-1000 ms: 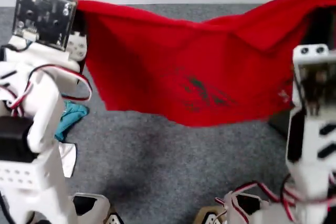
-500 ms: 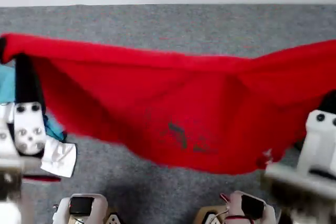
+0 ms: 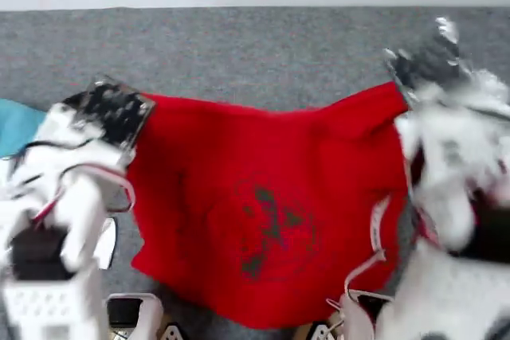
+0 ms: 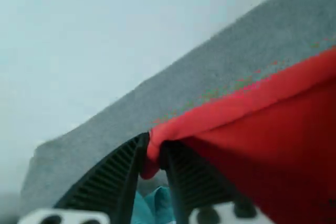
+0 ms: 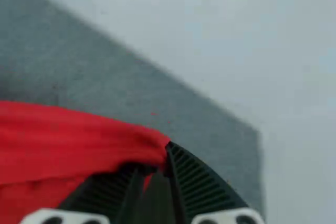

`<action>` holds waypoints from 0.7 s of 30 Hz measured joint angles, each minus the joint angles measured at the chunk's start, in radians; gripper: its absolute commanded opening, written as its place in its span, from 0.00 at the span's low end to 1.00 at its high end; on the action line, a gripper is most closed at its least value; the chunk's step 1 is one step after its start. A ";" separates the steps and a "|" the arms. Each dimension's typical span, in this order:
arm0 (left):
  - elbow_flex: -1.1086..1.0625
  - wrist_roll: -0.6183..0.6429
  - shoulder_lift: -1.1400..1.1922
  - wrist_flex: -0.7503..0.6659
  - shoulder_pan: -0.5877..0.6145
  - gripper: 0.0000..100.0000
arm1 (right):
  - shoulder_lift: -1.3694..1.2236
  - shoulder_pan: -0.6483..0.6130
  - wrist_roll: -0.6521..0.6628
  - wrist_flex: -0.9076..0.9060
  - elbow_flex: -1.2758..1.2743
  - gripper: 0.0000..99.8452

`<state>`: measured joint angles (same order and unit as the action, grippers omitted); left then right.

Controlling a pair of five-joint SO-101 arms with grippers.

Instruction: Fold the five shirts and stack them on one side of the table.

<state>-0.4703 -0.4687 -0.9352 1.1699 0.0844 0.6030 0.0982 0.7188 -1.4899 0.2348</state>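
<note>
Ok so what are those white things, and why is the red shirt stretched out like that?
Those white things are two robot arms, a left arm and a right arm, at a grey table. One picture looks down from a camera above. The other two come from small cameras on each arm's wrist, so you see everything up close. The left gripper pinches one edge of the red shirt, and the right gripper pinches another, so the shirt hangs spread between them. A teal cloth lies on the table beside the left arm. Their job is folding shirts.
</note>
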 measured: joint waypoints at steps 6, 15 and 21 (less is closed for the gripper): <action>-0.292 -0.005 0.163 -0.433 0.000 0.00 | -0.118 -0.029 0.000 0.333 -0.292 0.01; 0.051 -0.002 0.707 -0.594 0.000 0.00 | -0.373 -0.052 -0.029 0.790 -0.333 0.01; 0.402 -0.002 1.013 -0.601 0.000 0.00 | -0.554 -0.066 -0.034 0.950 -0.184 0.01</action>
<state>-0.0683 -0.4703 0.0775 0.5685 0.0844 0.0491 0.0322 0.6851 -0.5401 0.0506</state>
